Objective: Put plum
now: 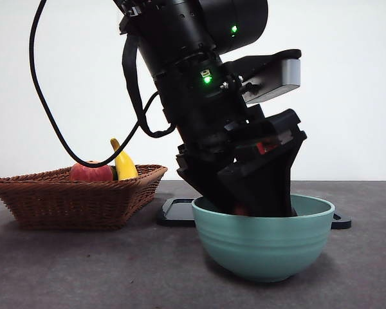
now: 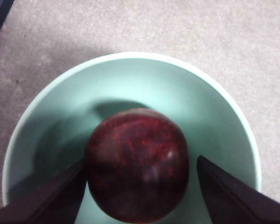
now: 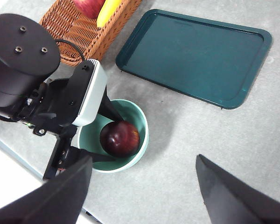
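The plum (image 2: 136,164) sits low in the middle of the frame, inside the bowl (image 2: 130,77), right between the left gripper's (image 2: 140,186) spread jaws. The right gripper (image 3: 142,186) waits partly open.

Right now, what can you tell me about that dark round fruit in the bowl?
The plum is a glossy, dark maroon round fruit with fine red speckles and a smooth skin. It sits inside the pale green bowl, between the two open jaws of the left hand. One jaw looks to be against its side; the other stands clear of it. I cannot see whether it rests on the bowl's bottom.
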Motion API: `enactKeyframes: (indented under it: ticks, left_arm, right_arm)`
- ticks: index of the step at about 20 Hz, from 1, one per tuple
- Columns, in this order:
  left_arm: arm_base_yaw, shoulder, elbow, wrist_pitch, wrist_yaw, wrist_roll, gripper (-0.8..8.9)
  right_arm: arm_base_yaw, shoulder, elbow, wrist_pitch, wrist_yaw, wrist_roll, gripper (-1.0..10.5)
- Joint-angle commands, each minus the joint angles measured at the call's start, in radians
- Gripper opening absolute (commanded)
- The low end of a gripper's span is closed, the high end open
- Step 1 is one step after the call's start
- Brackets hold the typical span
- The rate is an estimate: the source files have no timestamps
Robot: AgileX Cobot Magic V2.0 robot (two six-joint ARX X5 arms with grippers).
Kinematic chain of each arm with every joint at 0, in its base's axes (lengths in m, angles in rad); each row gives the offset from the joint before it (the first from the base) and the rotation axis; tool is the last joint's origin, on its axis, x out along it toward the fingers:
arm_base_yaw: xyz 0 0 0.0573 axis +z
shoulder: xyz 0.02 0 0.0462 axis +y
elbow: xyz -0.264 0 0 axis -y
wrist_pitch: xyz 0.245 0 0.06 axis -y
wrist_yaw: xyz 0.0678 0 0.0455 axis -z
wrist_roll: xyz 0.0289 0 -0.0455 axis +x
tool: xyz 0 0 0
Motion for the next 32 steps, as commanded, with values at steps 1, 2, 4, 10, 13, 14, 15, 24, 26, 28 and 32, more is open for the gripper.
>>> enactKeyframes:
  ticks: [1,2,4,10,13,14,15,24,26,28,32]
  left_arm:
    - [-0.014,0.017,0.024,0.003,0.000,-0.002,3.80]
    - [-0.014,0.017,0.031,-0.002,0.000,-0.007,3.80]
    - [-0.014,0.013,0.060,-0.033,0.000,-0.007,3.79]
    - [0.001,0.007,0.229,-0.188,0.000,-0.007,3.79]
    - [0.048,-0.022,0.306,-0.253,0.000,-0.031,3.79]
    - [0.071,-0.049,0.317,-0.256,0.002,-0.052,3.79]
    - [0.100,-0.085,0.318,-0.249,0.002,-0.070,3.79]
    - [0.428,-0.515,0.317,-0.324,0.097,-0.132,3.79]
    - [0.484,-0.597,0.308,-0.384,0.119,-0.128,3.79]
    - [0.528,-0.677,0.261,-0.424,0.176,-0.120,3.79]
    - [0.566,-0.830,0.051,-0.439,0.275,-0.123,3.79]
  right_arm:
    - [0.004,0.005,0.021,0.009,-0.001,0.003,3.6]
    - [0.004,0.005,0.021,0.009,0.000,0.003,3.6]
    - [0.004,0.005,0.021,0.008,-0.001,0.003,3.6]
    - [0.004,0.005,0.021,0.008,-0.001,0.003,3.6]
    - [0.004,0.005,0.021,0.006,-0.001,0.003,3.6]
    - [0.004,0.005,0.021,0.006,0.000,0.003,3.6]
    - [0.004,0.005,0.021,0.006,0.000,0.003,3.6]
    - [0.004,0.005,0.021,0.006,-0.001,0.003,3.6]
    - [0.004,0.005,0.021,0.006,-0.001,0.003,3.6]
    - [0.004,0.005,0.021,0.006,-0.001,0.003,3.6]
    - [0.004,0.005,0.021,0.006,-0.001,0.003,3.6]
